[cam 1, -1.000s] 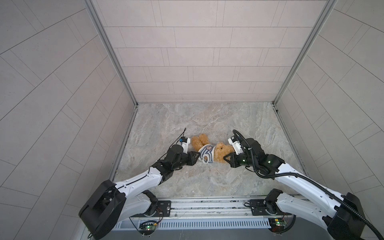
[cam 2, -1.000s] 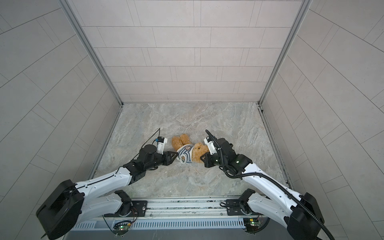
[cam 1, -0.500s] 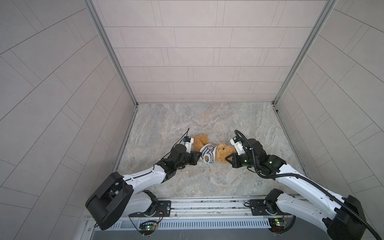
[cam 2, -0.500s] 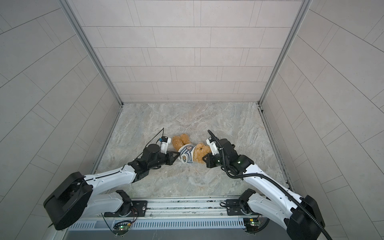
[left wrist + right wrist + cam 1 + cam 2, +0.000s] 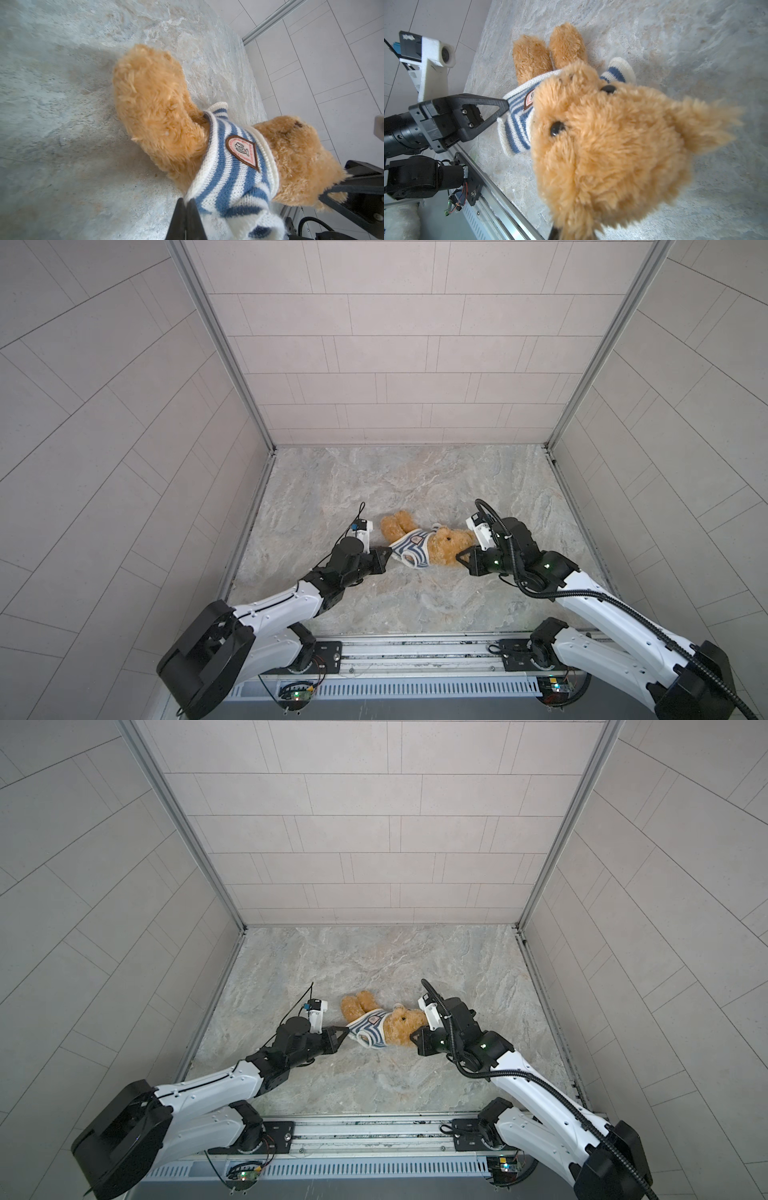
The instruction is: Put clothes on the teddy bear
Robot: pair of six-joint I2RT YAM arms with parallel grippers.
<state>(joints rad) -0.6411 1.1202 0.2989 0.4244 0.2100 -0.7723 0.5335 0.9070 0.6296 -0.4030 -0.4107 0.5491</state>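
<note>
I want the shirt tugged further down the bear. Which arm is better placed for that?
Left: the left end effector pinches the shirt hem; the right end effector holds the teddy bear by its head.

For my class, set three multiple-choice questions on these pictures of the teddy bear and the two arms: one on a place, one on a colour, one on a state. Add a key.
1. Where is the teddy bear?
A. Lying on the table between the left claw and the right claw
B. Hanging in the air
C. Standing upright in a corner

2. What colours are the stripes of its shirt?
A. Red and white
B. Green and yellow
C. Blue and white

3. What is the left claw doing?
A. Standing wide open above the bear
B. Shut on the shirt's hem
C. Shut on a leg

Key:
1 A: both top views show it lying between the two claws.
2 C: the left wrist view shows blue and white knit.
3 B: its fingers pinch the hem.
</note>
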